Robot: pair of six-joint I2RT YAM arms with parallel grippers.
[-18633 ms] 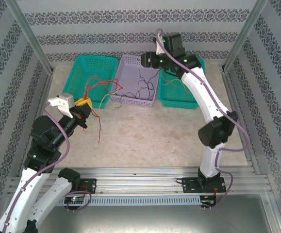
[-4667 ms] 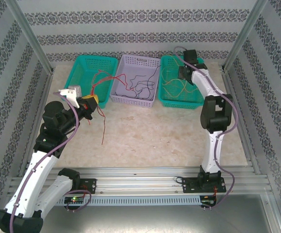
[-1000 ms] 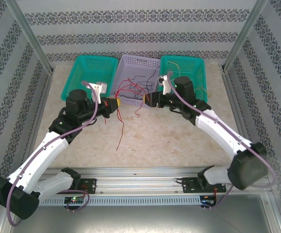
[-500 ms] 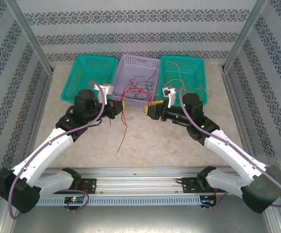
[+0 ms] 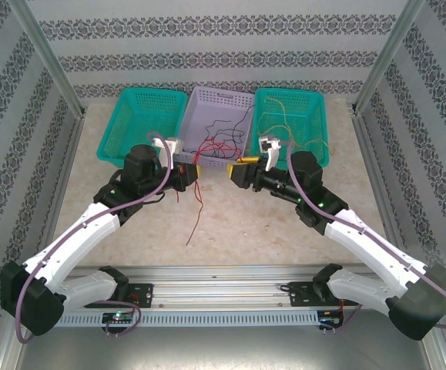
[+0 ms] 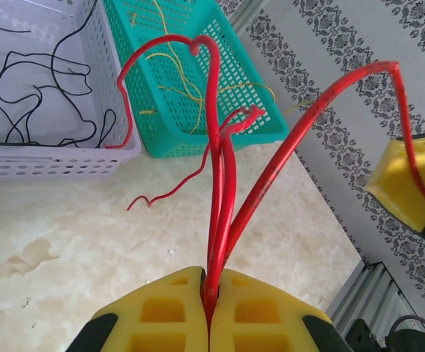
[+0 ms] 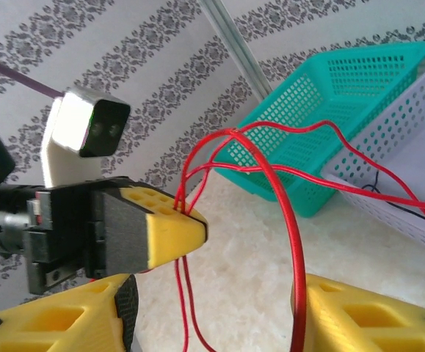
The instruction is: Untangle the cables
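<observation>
Near the bench [image 5: 246, 223] centre, top cam, both claws sat nose to nose at 6 o'clock of the lavender basket [image 5: 221, 92], w/ a small gap between them: left claw [image 5: 194, 171] on the 9 o'clock side, right claw [image 5: 234, 171] on the 3 o'clock side. Left claw was clamped tight on the red cables [image 5: 209, 146]. Its wrist cam showed the yellow fingers pressed together w/ several red strands squeezed in the seam. From that pinch the strands rose twd 12 o'clock and fanned out. One looped over to 11 o'clock and curled down to the lavender basket's near corner. Another arched to 2 o'clock and ran across the right claw's yellow finger. A loose end trailed to 6 o'clock down onto the bench. Right claw's jaws stood well apart. In its wrist cam a red strand dropped thru the gap, just beside the 3 o'clock finger, not pinched; couldn't tell if it touched. Black cables [image 5: 242, 127] lay inside the lavender basket. Yellow-green cables [image 5: 280, 116] lay in the right teal basket [image 5: 292, 96] at 1 o'clock. Left teal basket [image 5: 142, 116] sat at 11 o'clock.
</observation>
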